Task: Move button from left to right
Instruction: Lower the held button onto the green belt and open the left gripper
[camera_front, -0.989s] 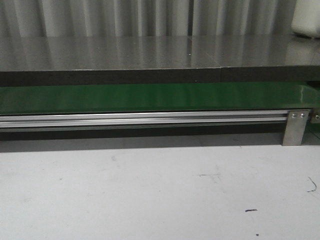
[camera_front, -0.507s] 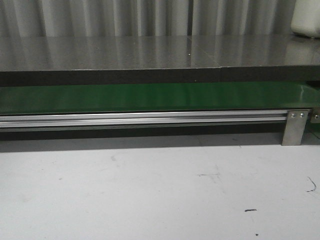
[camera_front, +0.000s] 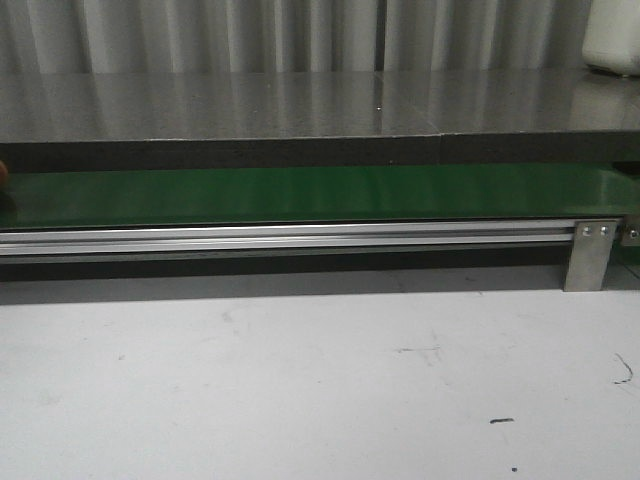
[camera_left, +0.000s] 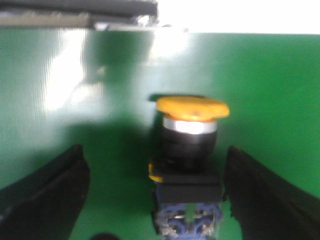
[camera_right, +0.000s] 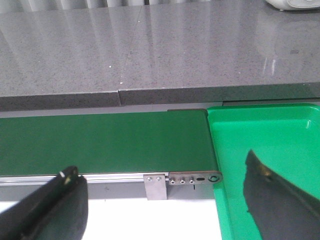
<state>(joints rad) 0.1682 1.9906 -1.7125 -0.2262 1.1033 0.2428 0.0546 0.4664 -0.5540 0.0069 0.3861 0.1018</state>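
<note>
Sitting on the green belt (camera_left: 280, 90), the button (camera_left: 189, 165) is right between the two black fingers of the left gripper (camera_left: 155, 200). Those fingers are spread wide and touch nothing yet. To grab it well, I think the fingers should close on the black square body, not on the round orange-yellow cap, so it does not slip or tip. The picture is a bit blurry, so going slowly seems wise.

The right gripper (camera_right: 165, 200) is also wide and holds nothing. It hangs near the belt's end, where a green tray (camera_right: 260, 135) sits just beside the belt. Behind the belt is a grey stone counter (camera_front: 300, 105), and in front of it a white table (camera_front: 300, 380).
</note>
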